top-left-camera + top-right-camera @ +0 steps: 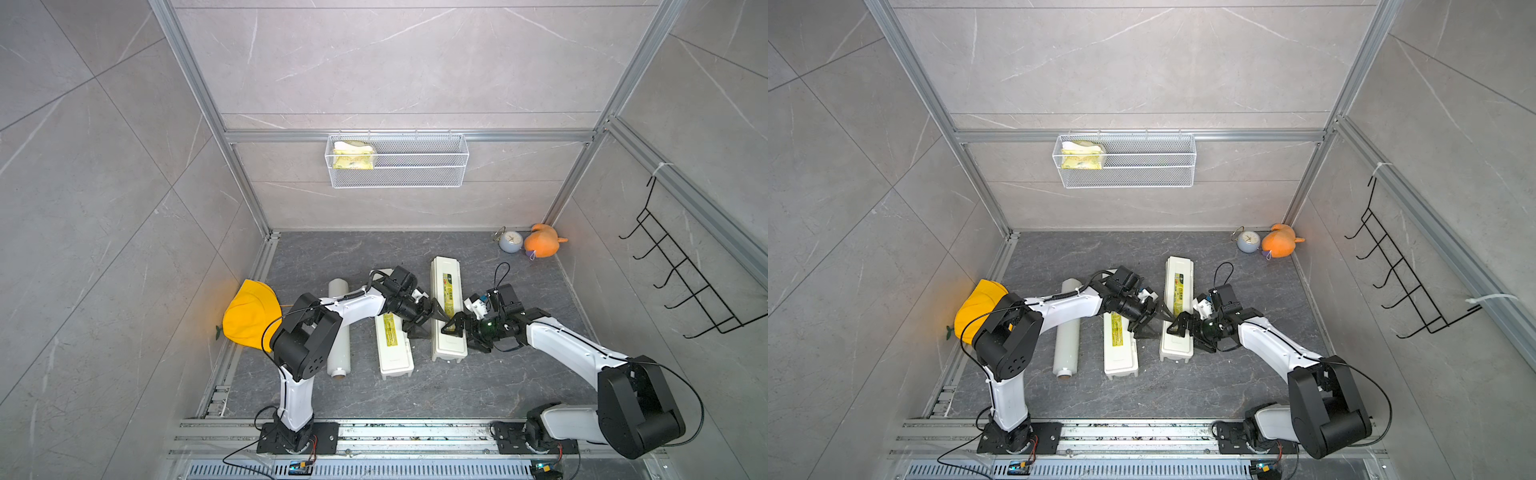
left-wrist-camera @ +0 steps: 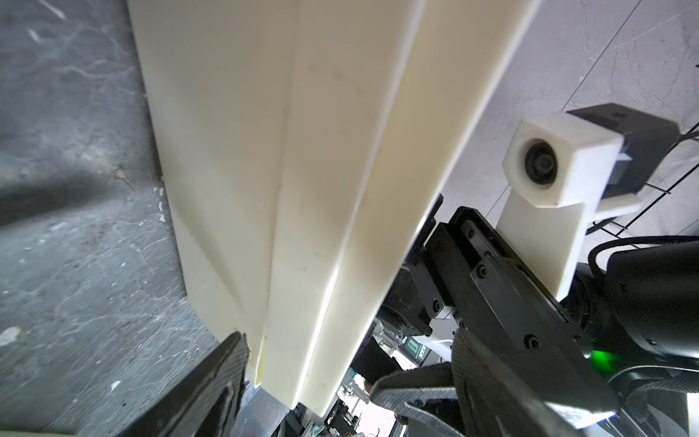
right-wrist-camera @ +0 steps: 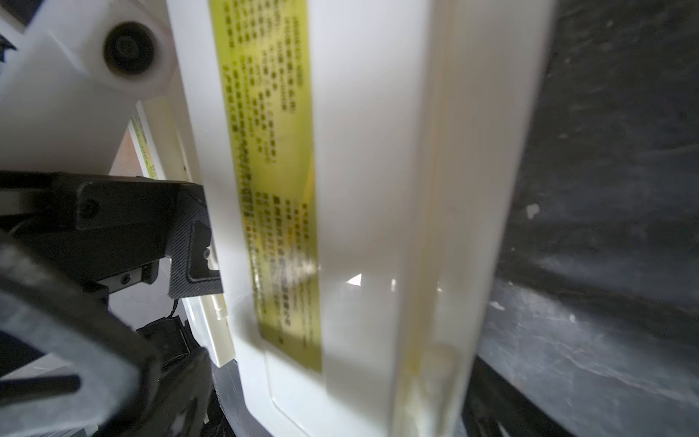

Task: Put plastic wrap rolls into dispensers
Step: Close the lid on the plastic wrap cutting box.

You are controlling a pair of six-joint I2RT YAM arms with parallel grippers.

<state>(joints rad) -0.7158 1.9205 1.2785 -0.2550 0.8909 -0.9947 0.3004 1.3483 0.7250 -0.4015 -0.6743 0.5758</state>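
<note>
You had both pincers at the right-hand dispenser (image 1: pixel 445 274), which lay lengthwise on the dark bench (image 1: pixel 498 374) near the middle, its yellow-green label (image 3: pixel 272 181) facing up in both top views. Your left pincer (image 1: pixel 432 326) was at the side facing the other dispenser, jaws spread wide. In the left wrist view one finger (image 2: pixel 215 382) sat against the cream side wall low down and the other stood off past the far edge, so the box lay between them unclamped. Your right pincer (image 1: pixel 463 336) was at the opposite side, over the near half of the same lid. The right wrist view was blurred, but its jaws seemed wide apart too, holding nothing.

The second dispenser (image 1: pixel 395 353) lay just beside the first and parallel to it, lid shut, partly under your left arm. One plastic wrap roll (image 1: pixel 343 353) lay on the bench further left, parallel to the dispensers and apart from them, with its brown core showing at the near end.

A yellow cap (image 1: pixel 249 316) sat against the left wall. An orange plush toy (image 1: pixel 542 241) and a small clock (image 1: pixel 510 241) sat in the far right corner.
</note>
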